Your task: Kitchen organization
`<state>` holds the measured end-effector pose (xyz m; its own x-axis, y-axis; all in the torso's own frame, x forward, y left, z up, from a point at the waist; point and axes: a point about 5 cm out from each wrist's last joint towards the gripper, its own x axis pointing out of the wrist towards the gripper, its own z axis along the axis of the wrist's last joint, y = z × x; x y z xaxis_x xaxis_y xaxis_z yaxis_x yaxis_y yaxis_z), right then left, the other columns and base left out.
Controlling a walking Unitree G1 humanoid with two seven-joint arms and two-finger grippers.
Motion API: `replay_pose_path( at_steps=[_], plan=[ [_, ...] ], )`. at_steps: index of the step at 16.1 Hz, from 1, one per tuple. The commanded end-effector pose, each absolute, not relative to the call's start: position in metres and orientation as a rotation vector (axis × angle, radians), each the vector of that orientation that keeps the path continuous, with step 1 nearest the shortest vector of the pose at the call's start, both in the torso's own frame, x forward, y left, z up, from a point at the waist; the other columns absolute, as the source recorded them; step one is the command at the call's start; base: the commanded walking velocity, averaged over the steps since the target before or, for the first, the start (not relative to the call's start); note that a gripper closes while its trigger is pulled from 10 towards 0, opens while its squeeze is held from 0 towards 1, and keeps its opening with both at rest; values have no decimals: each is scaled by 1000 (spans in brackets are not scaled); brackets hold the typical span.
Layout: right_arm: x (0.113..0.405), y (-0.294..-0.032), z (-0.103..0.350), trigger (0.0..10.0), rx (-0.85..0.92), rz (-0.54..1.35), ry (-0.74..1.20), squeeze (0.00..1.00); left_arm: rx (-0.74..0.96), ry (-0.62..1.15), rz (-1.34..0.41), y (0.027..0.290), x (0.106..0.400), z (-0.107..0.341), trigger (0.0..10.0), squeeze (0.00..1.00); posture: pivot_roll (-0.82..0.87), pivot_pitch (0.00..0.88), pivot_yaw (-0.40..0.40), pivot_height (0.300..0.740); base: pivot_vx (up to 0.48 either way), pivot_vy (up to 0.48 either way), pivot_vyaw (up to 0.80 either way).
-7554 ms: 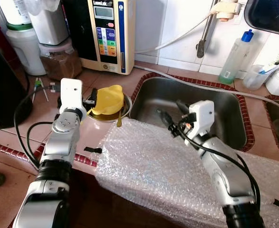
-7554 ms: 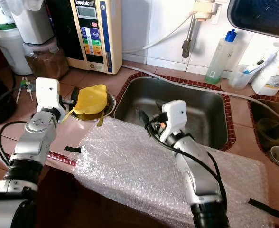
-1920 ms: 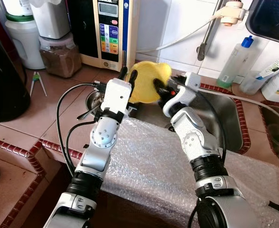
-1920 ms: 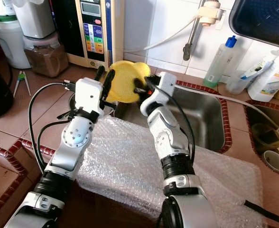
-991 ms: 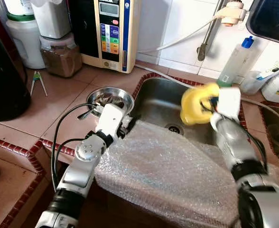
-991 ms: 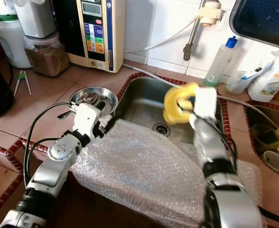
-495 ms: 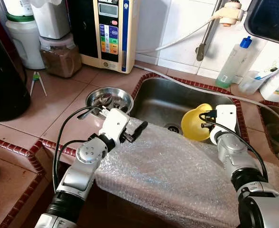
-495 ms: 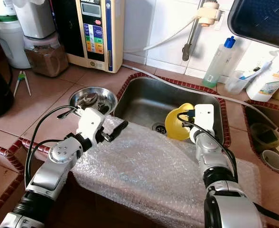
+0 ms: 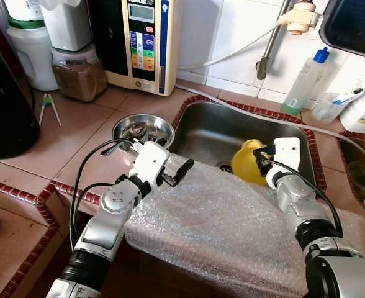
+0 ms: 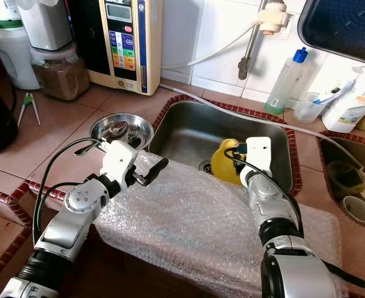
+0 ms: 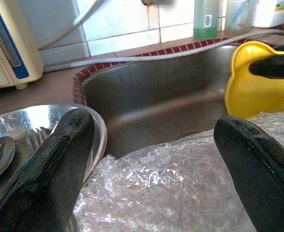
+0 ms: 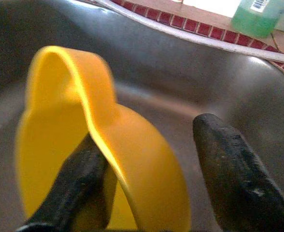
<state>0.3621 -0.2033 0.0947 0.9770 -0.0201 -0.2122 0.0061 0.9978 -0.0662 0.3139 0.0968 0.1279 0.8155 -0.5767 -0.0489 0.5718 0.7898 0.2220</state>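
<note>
The yellow bowl is down in the sink. The right gripper has its fingers spread around the bowl's rim, one inside, one outside. The left gripper is wide apart with nothing in it, above the bubble wrap near the metal dish.

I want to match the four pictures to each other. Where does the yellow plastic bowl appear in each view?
Left eye view: yellow bowl in the sink, right of centre, by the right pincer.
Right eye view, centre, in the sink.
Left wrist view, right edge.
Right wrist view, centre, close up.
Shared landmark: the steel sink.
</note>
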Motion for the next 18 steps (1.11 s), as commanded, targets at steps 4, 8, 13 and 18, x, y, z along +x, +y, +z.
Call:
replay_pose_path(
  at_steps=[4,8,13,18],
  plan=[
    [366,-203,103,10000,-70,3,174,1000,222,-19,-597,91,316,130,10000,1000,36,0,-99,740,0,0,0],
    [368,-186,104,10000,115,107,166,1000,207,-21,-564,87,317,131,10000,1000,33,0,-104,740,0,0,0],
    [371,-174,111,10000,127,209,142,1000,196,-15,-532,89,319,131,10000,1000,36,0,-101,740,0,0,0],
    [371,-153,114,10000,335,355,156,1000,193,-18,-521,84,320,130,10000,1000,31,0,-110,740,0,0,0]
  ],
)
